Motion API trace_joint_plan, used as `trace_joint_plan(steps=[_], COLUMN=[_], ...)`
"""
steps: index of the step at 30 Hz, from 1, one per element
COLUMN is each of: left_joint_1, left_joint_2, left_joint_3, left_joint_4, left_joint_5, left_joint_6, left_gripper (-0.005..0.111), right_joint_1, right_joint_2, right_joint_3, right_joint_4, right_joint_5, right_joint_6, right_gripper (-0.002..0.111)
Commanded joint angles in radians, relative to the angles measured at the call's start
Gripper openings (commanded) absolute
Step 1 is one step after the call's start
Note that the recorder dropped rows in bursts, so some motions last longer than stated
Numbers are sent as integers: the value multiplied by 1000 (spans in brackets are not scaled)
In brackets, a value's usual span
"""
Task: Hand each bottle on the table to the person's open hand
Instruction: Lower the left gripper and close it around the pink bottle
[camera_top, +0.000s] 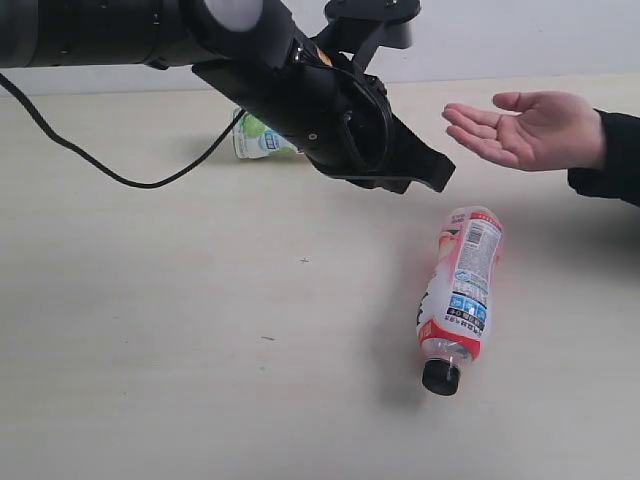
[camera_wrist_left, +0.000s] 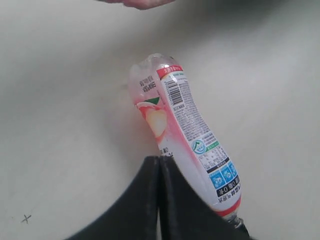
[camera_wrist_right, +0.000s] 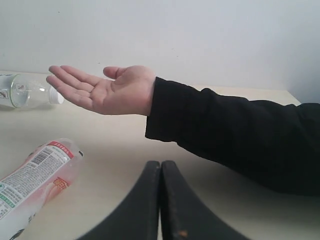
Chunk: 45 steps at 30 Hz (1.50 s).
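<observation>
Exterior view showed us the left gripper (camera_top: 438, 172), closed and empty, hovering above and just left of the black-capped bottle (camera_top: 460, 290), which lay on the table (camera_top: 150, 350), base toward the person's open hand (camera_top: 525, 128).

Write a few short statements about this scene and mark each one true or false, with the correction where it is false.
1. The pink-labelled bottle lies on its side on the table. True.
2. The person's hand already holds a bottle. False: the open palm is empty.
3. The left gripper is shut and holds nothing. True.
4. The pink-labelled bottle has a white cap. False: its cap is black.
</observation>
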Motion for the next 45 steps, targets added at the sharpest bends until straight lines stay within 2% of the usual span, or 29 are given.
trace_joint_plan(steps=[1, 13, 18, 22, 25, 28, 34, 45], left_joint_1=[-3, -14, -94, -185, -236, -259, -264, -264], left_joint_2=[3, 55, 55, 55, 58, 88, 215, 412], left_joint_3=[4, 4, -26, -111, -187, -297, -497, -666], left_joint_4=[-31, -17, 108, 340, 433, 441, 453, 453], left_joint_5=[27, 307, 315, 352, 375, 450, 603, 621], left_joint_6=[6, -35, -180, -437, -531, -565, -627, -571], left_gripper=[0, 0, 0, 0, 0, 0, 0, 0], right_joint_1=[-3, -3, -3, -3, -3, -3, -3, -3], right_joint_2=[-5, -5, -5, -5, -5, -5, -5, -5], right_joint_3=[5, 5, 5, 5, 5, 5, 5, 5], right_joint_4=[-2, -2, -2, -2, -2, -2, -2, -2], right_joint_5=[-7, -7, -7, -7, -7, -7, -7, -7], right_joint_6=[-3, -3, -3, -3, -3, -3, -3, -3], right_gripper=[0, 0, 0, 0, 0, 0, 0, 0])
